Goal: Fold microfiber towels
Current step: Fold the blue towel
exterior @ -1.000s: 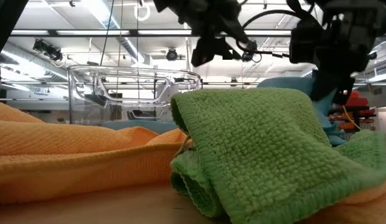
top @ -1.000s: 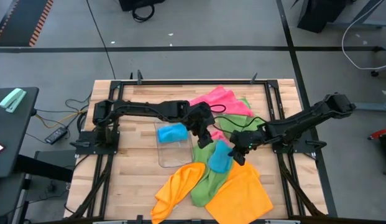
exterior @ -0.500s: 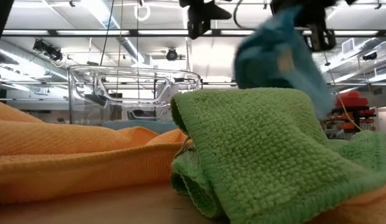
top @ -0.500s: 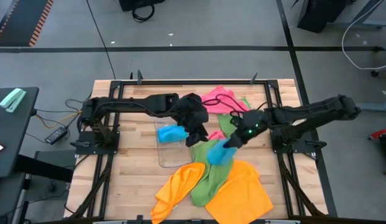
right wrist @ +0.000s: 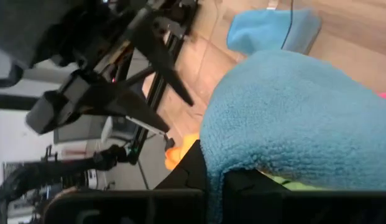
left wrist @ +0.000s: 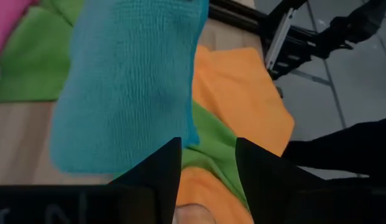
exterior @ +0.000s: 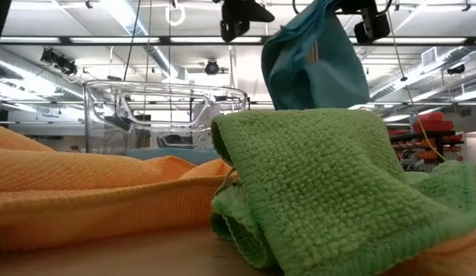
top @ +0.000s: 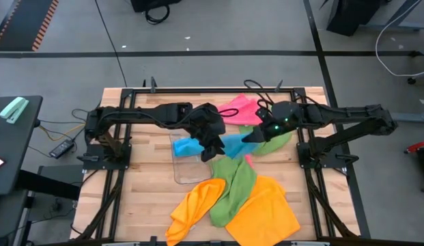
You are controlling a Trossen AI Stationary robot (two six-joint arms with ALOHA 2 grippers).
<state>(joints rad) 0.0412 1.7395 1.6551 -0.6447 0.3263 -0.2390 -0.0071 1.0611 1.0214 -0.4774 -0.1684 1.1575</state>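
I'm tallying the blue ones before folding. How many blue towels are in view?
2. One blue towel hangs in the air from the right gripper; the other blue towel lies in the clear tray. More may be hidden under the pile.

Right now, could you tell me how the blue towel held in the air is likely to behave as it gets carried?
Probably floppy: the blue towel hangs in loose folds from the shut right gripper, pinched at one spot. Likely light, since that pinch alone lifts it above the green towel. Its looped pile suggests it won't slip easily.
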